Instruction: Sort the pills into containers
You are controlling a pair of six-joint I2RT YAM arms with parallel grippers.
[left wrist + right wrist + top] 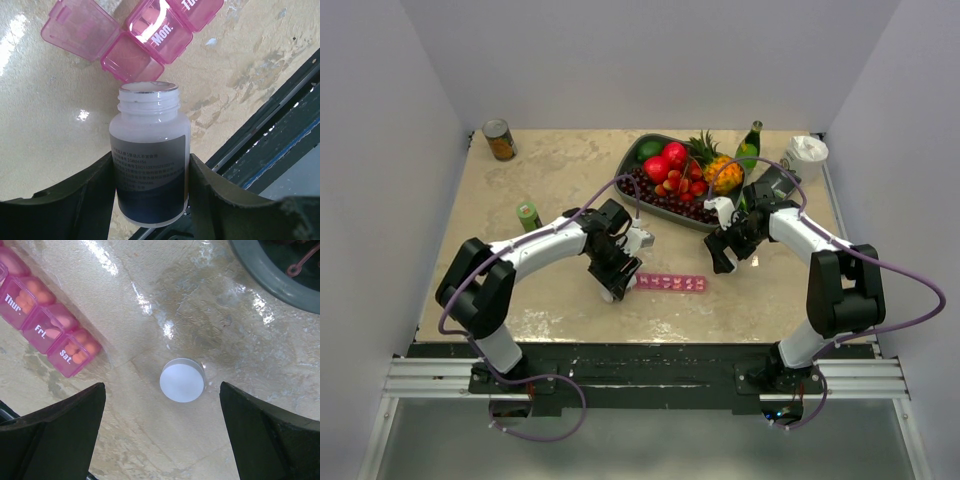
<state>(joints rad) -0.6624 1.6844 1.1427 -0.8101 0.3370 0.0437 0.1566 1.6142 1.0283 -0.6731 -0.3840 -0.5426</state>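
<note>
My left gripper [150, 192] is pinching a white bottle [149, 150] by its sides, one finger on each side. The bottle has no top on, and its open mouth points at the pink pill box [150, 35]. The mouth is just beside the end box of the row. That end box has its lid [80, 27] flipped open. The next box, marked "Mon.", is shut. I cannot tell if the bottle touches the pill box.

The pill box lies flat on the table [225, 330], in the middle near the front, between my two grippers.

My right gripper [161, 410] is spread wide and holds nothing. It hangs over a round white cap [182, 380] that lies on the table. Near it is the other end of the pill box. The boxes marked "Thur", "Fri" and "Sat" are shut, with orange pills [75, 351] inside. The grey tray [260, 275] is close by, past the cap.
</note>
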